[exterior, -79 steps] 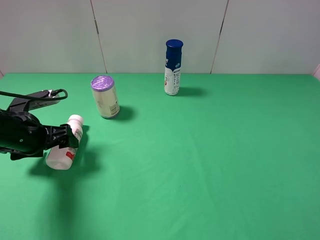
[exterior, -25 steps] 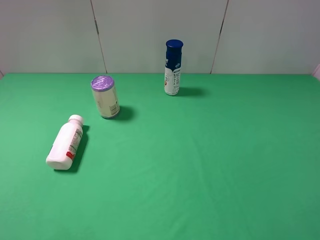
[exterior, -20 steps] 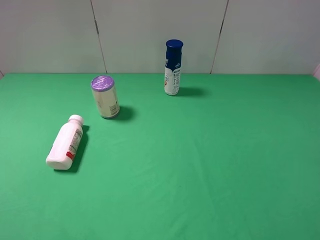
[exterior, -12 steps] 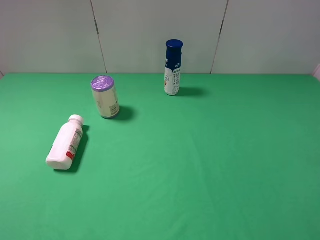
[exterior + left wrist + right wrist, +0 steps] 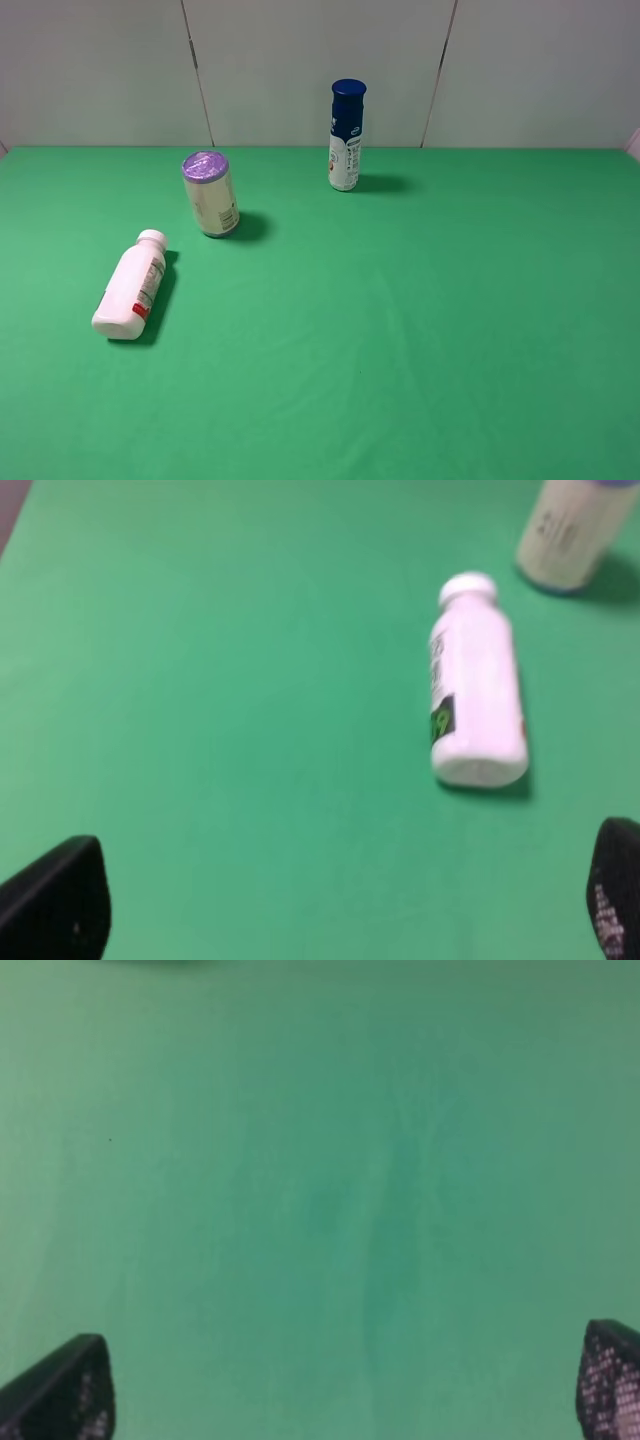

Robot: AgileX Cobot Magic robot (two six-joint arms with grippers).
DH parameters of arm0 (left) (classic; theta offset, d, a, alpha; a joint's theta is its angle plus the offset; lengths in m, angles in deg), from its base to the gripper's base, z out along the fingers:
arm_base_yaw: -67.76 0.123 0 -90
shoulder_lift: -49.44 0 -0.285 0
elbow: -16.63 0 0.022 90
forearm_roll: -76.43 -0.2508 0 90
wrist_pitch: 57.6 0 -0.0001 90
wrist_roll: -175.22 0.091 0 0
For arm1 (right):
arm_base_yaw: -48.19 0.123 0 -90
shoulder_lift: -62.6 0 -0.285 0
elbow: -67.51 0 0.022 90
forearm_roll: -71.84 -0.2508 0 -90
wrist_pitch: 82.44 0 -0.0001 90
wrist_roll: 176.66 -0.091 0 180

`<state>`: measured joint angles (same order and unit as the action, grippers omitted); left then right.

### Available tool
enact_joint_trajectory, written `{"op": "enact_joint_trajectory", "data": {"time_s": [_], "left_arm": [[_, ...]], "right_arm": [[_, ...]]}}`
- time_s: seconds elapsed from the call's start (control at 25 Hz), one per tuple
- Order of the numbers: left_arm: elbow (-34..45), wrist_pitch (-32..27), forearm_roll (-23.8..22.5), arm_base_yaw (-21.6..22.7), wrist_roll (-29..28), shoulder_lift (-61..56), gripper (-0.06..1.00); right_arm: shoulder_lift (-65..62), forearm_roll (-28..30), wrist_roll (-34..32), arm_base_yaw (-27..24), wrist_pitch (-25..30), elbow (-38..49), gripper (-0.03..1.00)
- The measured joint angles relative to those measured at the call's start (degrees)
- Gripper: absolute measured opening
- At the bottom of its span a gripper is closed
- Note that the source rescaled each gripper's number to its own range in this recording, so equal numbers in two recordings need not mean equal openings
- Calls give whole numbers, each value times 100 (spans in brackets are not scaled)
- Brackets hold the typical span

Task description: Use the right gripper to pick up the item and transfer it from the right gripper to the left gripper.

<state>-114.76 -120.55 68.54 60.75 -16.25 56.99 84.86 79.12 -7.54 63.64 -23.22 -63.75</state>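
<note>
The item (image 5: pixel 130 288), a white bottle with a white cap and a red band near its base, lies on its side on the green table at the left, cap toward the back. The left wrist view shows the item (image 5: pixel 475 688) too, lying free ahead of the left gripper (image 5: pixel 340 905), whose black fingertips (image 5: pixel 55 900) stand wide apart with nothing between them. The right gripper (image 5: pixel 345 1380) is open as well, its fingertips (image 5: pixel 65 1390) over bare green cloth. Neither arm appears in the exterior high view.
A purple-lidded cream can (image 5: pixel 209 194) stands behind the item, its base visible as can (image 5: pixel 570 530) in the left wrist view. A blue-capped slim bottle (image 5: pixel 346 136) stands at the back centre near the grey wall. The green table (image 5: pixel 420 330) stretches to the right.
Earlier the left gripper was at the bottle; it has since pulled out of the exterior high view, leaving the bottle lying on the table. Nothing on the table moved over the last second.
</note>
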Motion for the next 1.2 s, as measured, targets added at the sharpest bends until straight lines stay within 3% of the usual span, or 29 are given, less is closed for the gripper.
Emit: {"op": "enact_joint_trajectory", "data": {"time_s": [1.2], "left_arm": [[30,110,30,0,49,0,99]], "right_arm": [[0,0,0,0,0,0,100]]}}
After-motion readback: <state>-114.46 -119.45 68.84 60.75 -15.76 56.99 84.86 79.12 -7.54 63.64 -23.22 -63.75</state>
